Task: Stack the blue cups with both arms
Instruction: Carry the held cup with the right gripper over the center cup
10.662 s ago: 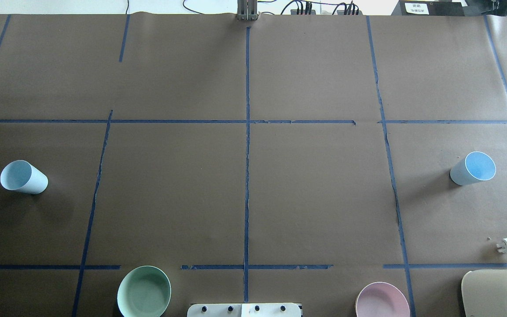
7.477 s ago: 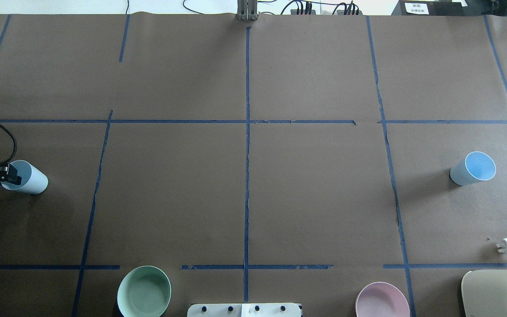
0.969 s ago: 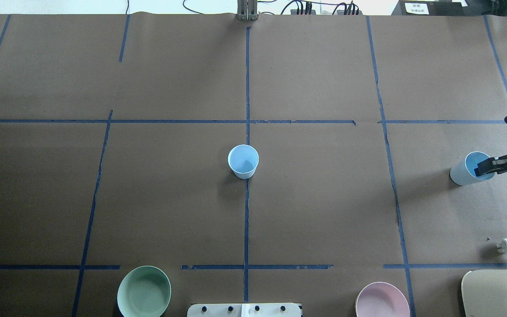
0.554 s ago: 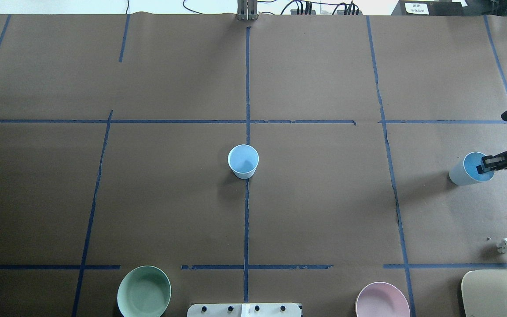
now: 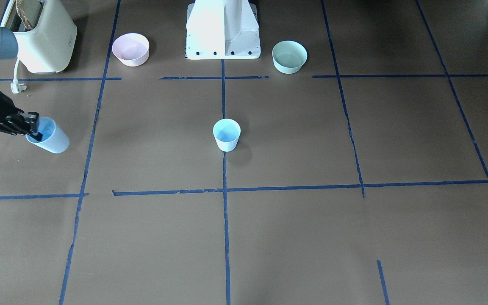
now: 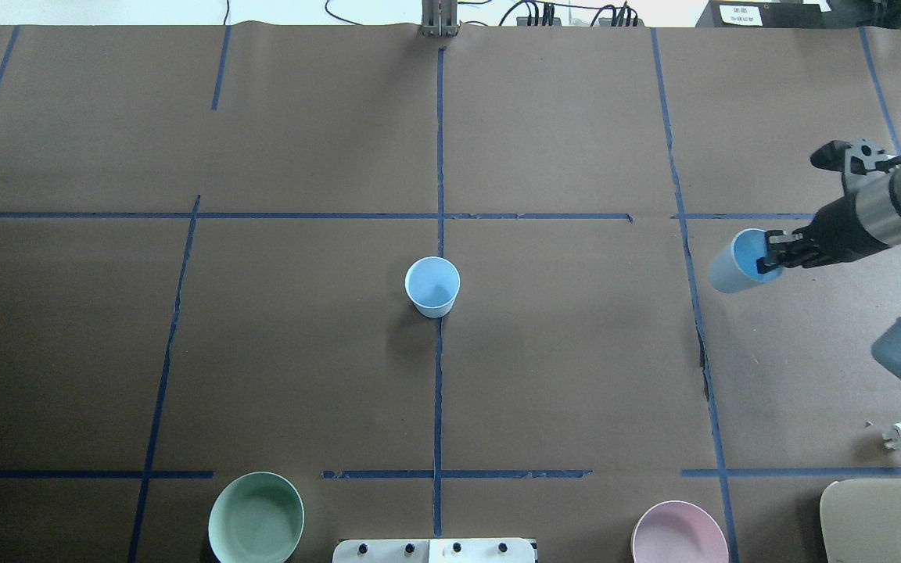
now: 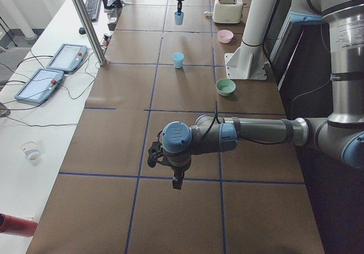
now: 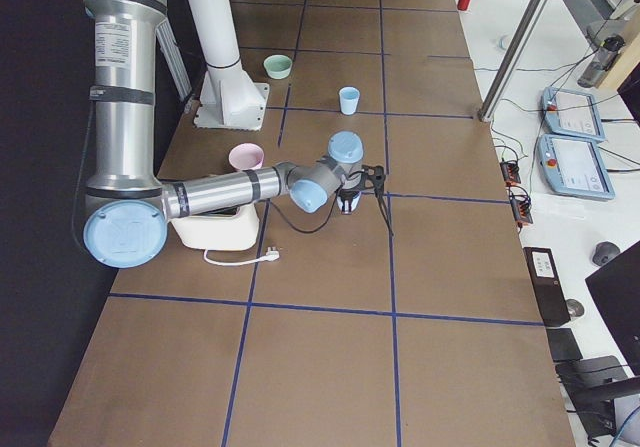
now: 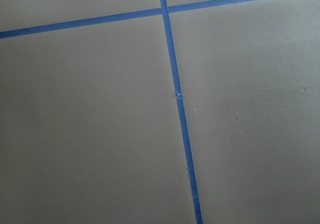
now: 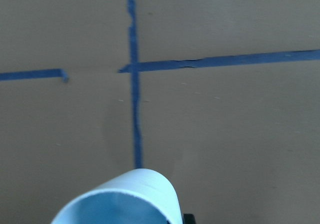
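Both upright, mouth-up: centre cup [image 6: 432, 286], lifted cup [image 6: 726, 272].

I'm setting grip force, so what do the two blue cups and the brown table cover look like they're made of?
Centre cup and held cup: probably plastic with a matte finish, judging by the thin even rims, uniform pale blue and lack of glare. Table cover: likely brown paper, matte, with a flat dull surface and a rippled far edge.

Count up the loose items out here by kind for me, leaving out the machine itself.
Blue cups: 2 (centre cup, held cup)
Bowls: 2 (pink bowl, green bowl)
Toaster: 1
Total: 5
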